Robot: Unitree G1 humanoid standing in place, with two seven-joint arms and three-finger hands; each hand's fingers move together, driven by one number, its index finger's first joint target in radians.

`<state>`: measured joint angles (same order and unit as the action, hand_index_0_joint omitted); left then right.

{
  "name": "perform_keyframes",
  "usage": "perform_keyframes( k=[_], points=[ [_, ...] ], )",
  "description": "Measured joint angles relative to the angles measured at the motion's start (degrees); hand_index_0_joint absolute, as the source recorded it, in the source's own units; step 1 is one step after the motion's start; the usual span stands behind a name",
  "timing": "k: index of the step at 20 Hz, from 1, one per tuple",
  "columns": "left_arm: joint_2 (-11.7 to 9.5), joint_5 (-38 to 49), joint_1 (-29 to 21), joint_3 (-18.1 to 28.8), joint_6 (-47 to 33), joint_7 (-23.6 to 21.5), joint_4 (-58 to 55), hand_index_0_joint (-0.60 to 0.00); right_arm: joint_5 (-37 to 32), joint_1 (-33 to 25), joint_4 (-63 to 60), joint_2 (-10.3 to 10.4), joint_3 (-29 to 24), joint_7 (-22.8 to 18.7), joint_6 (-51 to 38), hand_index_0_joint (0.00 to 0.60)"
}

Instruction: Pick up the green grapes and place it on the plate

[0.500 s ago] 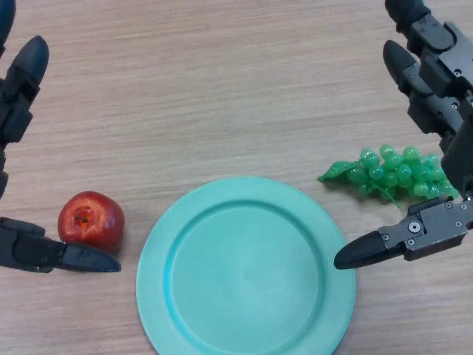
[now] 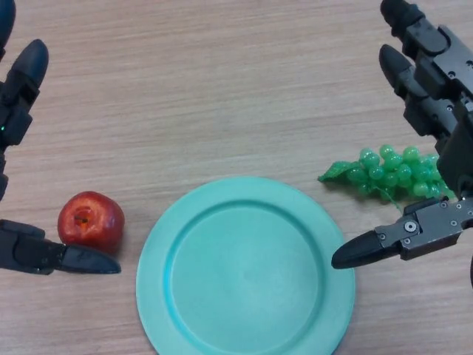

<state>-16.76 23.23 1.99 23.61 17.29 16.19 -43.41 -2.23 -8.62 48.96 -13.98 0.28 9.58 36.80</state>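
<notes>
A bunch of green grapes (image 2: pixel 388 174) lies on the wooden table at the right, just right of a round turquoise plate (image 2: pixel 245 268). My right hand (image 2: pixel 436 111) is open high above the grapes: its fingers (image 2: pixel 417 66) are straight beyond them and its thumb (image 2: pixel 392 240) lies on the near side, over the plate's right edge. It does not hold them. My left hand (image 2: pixel 18 96) is open at the left edge, its thumb (image 2: pixel 59 257) high above a red apple.
A red apple (image 2: pixel 91 220) sits on the table left of the plate, well below my left thumb. The plate holds nothing.
My right hand has hardly moved. The grapes, plate, apple and left hand have not moved.
</notes>
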Motion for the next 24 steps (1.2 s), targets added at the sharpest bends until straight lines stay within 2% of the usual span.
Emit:
perform_keyframes(
  k=[5,7,10,13,14,15,16,17,18,19,20,21,24],
  points=[
    [1.44,-6.45,1.08,-0.49,-3.86,-0.01,5.15,0.000,4.36,-2.71,-20.36,-1.34,-2.27,2.57,-13.73,0.000],
    [1.45,-6.65,1.39,-0.60,-5.47,0.00,5.16,0.000,7.72,-5.29,-31.06,-3.51,-2.97,2.62,-20.22,0.000],
    [1.48,-7.08,1.59,-0.59,-6.14,-0.01,5.18,0.000,14.15,-9.47,-48.03,-5.38,-3.81,2.62,-31.05,0.000],
    [1.53,-7.07,1.84,-0.59,-6.34,0.01,5.18,0.000,17.46,-13.57,-62.22,-6.28,-3.69,1.43,-35.81,0.000],
    [1.67,-7.08,2.20,-0.45,-6.54,0.01,5.18,0.000,22.40,-14.75,-66.73,-6.43,-3.29,-0.50,-37.02,0.000],
    [1.92,-7.08,2.41,-0.46,-6.64,0.03,5.17,0.000,25.49,-15.71,-69.58,-6.80,-2.55,-2.03,-37.43,0.049],
    [2.22,-7.08,2.72,-0.43,-6.66,0.03,5.17,0.000,26.53,-15.95,-70.63,-7.01,-2.55,-2.05,-37.69,0.200],
    [2.38,-7.08,2.84,-0.42,-6.66,0.03,5.17,0.000,26.69,-16.30,-71.21,-7.03,-2.51,-2.08,-38.37,0.300],
    [2.49,-7.07,2.99,-0.42,-6.71,0.05,5.17,0.000,28.06,-17.50,-73.54,-7.07,-2.26,-2.92,-40.81,0.450],
    [2.59,-7.07,3.22,-0.41,-6.86,0.07,5.17,0.000,31.43,-18.62,-76.12,-7.40,-1.30,-4.74,-42.57,0.550],
    [2.87,-7.06,3.91,-0.29,-7.02,0.35,5.10,0.000,40.13,-20.72,-82.38,-8.12,0.64,-7.16,-45.85,0.600],
    [3.02,-7.06,4.29,-0.21,-7.02,0.62,5.11,0.000,43.78,-20.88,-84.10,-8.32,1.21,-7.21,-45.94,0.600],
    [3.47,-7.03,4.56,0.11,-7.05,0.66,5.11,0.000,47.31,-21.01,-84.21,-8.28,1.99,-7.25,-46.64,0.600]
  ],
)
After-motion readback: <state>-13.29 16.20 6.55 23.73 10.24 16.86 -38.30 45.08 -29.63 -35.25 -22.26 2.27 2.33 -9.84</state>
